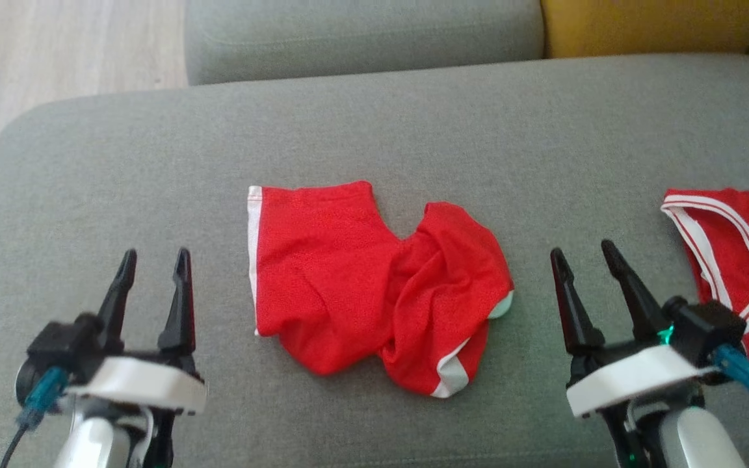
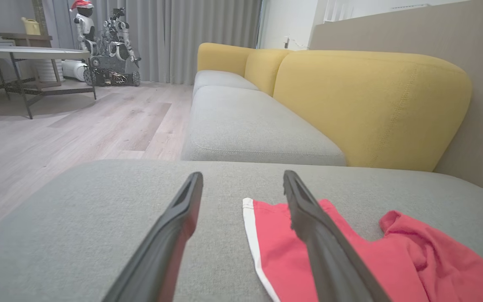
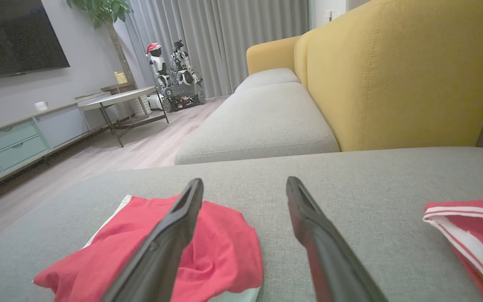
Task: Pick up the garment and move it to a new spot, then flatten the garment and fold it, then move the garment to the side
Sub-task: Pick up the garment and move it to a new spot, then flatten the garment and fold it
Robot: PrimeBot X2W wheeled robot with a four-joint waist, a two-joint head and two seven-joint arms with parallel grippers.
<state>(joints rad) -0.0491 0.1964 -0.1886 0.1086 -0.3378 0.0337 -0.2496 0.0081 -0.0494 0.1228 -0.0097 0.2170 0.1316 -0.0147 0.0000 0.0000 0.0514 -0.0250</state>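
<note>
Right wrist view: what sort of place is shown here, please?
Most likely a home living room: a grey and yellow sofa, a dark television on the wall, and a low cabinet with drawers below it.

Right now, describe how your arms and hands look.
Left hand and right hand match: two long tapering black fingers, black base, white wrist plate, pale forearm. Each has a teal plug and dark cable; a green light glows on the right.
</note>
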